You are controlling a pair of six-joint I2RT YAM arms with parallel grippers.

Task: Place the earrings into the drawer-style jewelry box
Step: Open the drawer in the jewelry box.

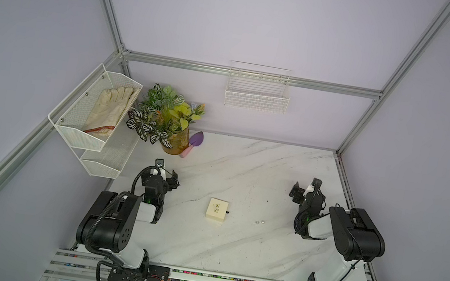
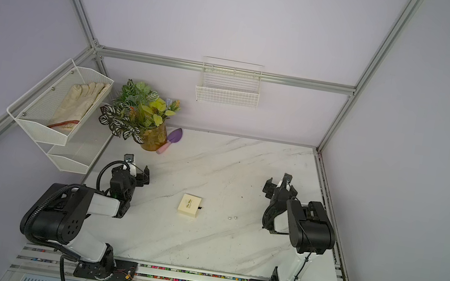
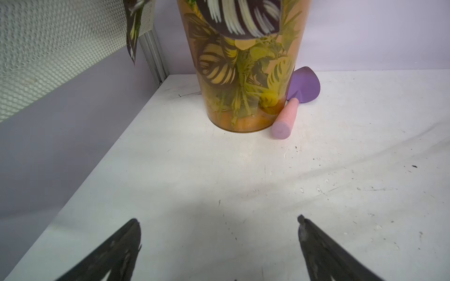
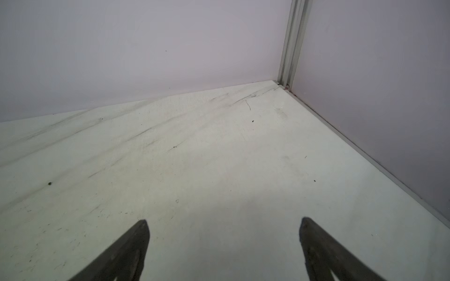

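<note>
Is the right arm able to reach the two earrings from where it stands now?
Probably yes. The earrings lie on bare table between the jewelry box and the right arm, nothing in the way. The right gripper is open and empty, but it faces away from them, so it must turn around.

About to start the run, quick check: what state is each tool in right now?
Left tool: open, holding nothing.
Right tool: open, holding nothing.
</note>
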